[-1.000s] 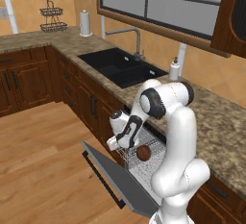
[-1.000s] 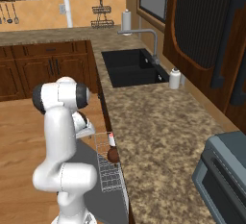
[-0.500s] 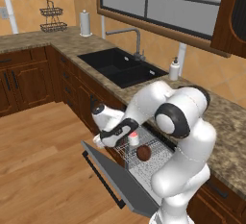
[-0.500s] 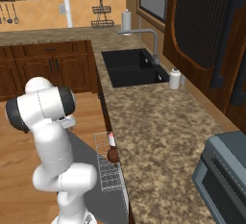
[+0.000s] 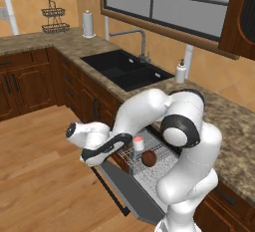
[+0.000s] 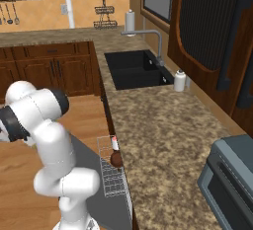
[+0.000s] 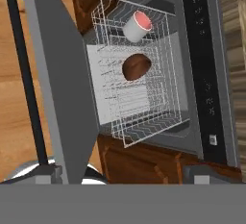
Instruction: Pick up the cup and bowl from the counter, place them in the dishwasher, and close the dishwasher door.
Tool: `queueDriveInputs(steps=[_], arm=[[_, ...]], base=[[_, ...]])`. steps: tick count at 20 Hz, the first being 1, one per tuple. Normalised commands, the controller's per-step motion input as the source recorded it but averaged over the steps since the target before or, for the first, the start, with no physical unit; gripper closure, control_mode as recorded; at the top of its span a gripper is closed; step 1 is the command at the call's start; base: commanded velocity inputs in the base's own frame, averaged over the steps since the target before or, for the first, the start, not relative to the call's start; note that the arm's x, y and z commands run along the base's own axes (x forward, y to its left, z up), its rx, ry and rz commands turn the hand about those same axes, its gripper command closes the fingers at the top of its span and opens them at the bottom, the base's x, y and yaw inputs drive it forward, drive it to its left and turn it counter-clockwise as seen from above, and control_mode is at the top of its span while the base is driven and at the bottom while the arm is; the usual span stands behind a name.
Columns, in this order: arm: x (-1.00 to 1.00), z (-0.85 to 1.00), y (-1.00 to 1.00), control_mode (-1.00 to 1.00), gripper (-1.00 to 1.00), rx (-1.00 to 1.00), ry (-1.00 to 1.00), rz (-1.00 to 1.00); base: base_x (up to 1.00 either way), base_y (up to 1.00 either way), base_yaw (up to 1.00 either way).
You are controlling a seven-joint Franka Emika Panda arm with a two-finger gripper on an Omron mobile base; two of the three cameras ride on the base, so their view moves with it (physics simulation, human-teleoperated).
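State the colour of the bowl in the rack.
Dark reddish-brown bowl, clearest in the hand view.

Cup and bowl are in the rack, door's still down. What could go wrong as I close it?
1. The white wire rack holding the small white cup with a pinkish-red top and the dark reddish-brown bowl looks pulled out over the flat grey dishwasher door; lifting the door may jam against it.
2. The open gripper hangs beside the door's edge, away from its dark bar handle; a push there may slip off.
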Motion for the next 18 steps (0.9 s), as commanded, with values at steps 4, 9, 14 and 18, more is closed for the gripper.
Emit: queueDriveInputs(steps=[4, 9, 14, 18], arm=[[-0.23, -0.32, 1.00, -1.00, -1.00, -0.57, 0.00, -0.16], [-0.06, -0.67, 1.00, -1.00, -1.00, -0.62, -0.01, -0.15], [0.00, -0.94, 0.82, -1.00, -1.00, -0.61, -0.13, -0.15], [0.28, -0.95, 0.40, -1.00, -1.00, -0.49, -0.09, -0.15]], base=[[0.00, 0.00, 0.00], [0.00, 0.00, 0.00], [0.00, 0.00, 0.00], [0.00, 0.00, 0.00]])
